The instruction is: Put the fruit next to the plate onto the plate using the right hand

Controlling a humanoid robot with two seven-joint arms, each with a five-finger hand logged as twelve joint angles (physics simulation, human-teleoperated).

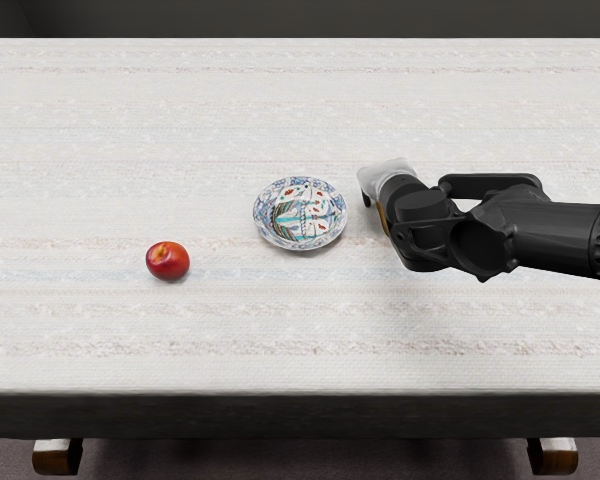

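Judging the small round red fruit [167,260], sitting on the pale table [300,330] well left of the patterned ceramic plate [300,212], as light, firm and smooth-skinned, I would cup its middle with the right hand [383,180], whose grip state I cannot tell.

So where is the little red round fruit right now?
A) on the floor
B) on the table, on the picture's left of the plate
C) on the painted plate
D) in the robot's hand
B: the round red fruit lies on the pale table, apart from the blue-patterned round plate on its picture-left side, while the right hand is on the plate's other side.
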